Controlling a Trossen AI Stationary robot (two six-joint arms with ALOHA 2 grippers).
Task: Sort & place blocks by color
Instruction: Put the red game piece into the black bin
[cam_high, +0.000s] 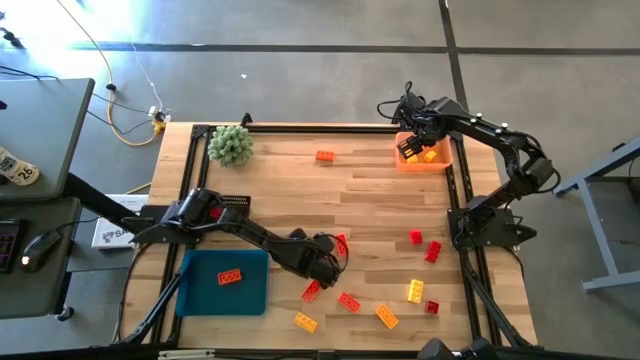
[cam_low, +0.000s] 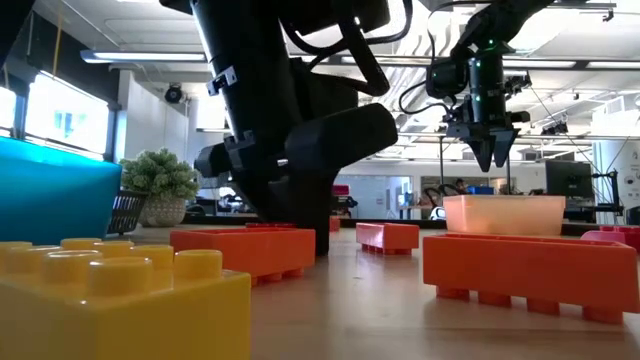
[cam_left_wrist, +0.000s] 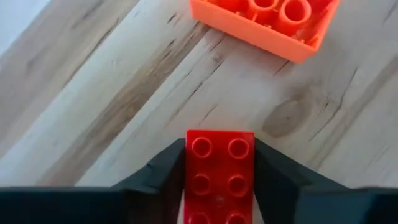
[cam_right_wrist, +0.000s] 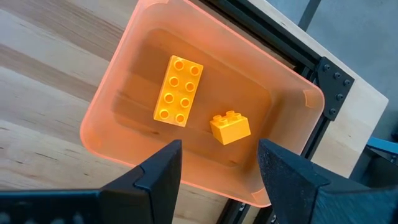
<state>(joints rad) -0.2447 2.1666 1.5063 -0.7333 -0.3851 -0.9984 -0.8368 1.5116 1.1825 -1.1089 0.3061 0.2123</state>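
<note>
1. High view: the left pincer (cam_high: 335, 258) is down on the bench (cam_high: 370, 190) near the front middle, by a red brick (cam_high: 342, 243). The blue tray (cam_high: 205, 290) holds one red block (cam_high: 230, 277). The rest of the blocks are scattered at the front right, plus one orange block (cam_high: 325, 156) up by the back edge. The right pincer (cam_high: 410, 150) hangs over the orange bin (cam_high: 443, 162) in the far right corner.

2. Low view: the right pincer (cam_low: 490, 150) hovers above the bin (cam_low: 503, 214), nothing in it.

3. Left wrist view: the fingers (cam_left_wrist: 158, 177) are closed on the red brick's (cam_left_wrist: 219, 174) sides. An orange brick (cam_left_wrist: 264, 25) lies close ahead, upside down.

4. Right wrist view: the jaws stand apart and empty over the bin (cam_right_wrist: 124, 74), with two yellow blocks inside, a long one (cam_right_wrist: 178, 91) and a small one (cam_right_wrist: 230, 127).

Risk, I reckon: the grip looks to sit towards one end of the brick, so it could twist or slip on the lift. Swinging low might also clip that orange neighbour.
</note>
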